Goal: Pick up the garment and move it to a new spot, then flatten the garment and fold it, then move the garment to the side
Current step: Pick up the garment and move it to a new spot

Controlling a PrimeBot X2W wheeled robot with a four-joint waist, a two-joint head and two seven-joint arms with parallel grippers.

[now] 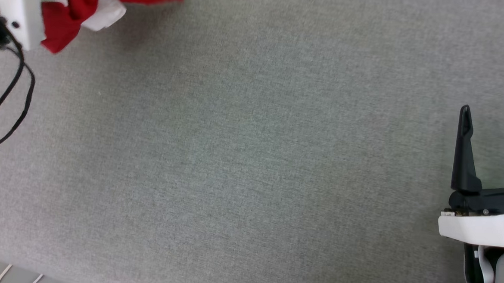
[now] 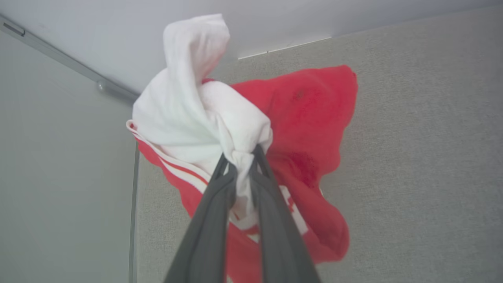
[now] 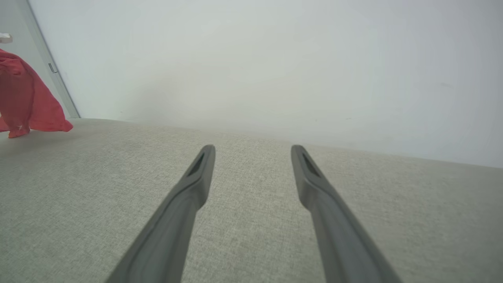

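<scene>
Though bunched into a red-and-white wad, garment (image 2: 310, 118) shows striped trim, left pincer (image 2: 240, 153) clamped on its white fabric, right pincer (image 1: 489, 108) spread, well apart from garment.

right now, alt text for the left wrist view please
The left gripper is shut on a bunch of white cloth of the garment, whose red body and striped trim spread crumpled around it. Under it lies a grey fabric surface, with a pale wall behind.

No text can be read; the white marks on the bunched garment (image 2: 310, 118) are illegible.
</scene>
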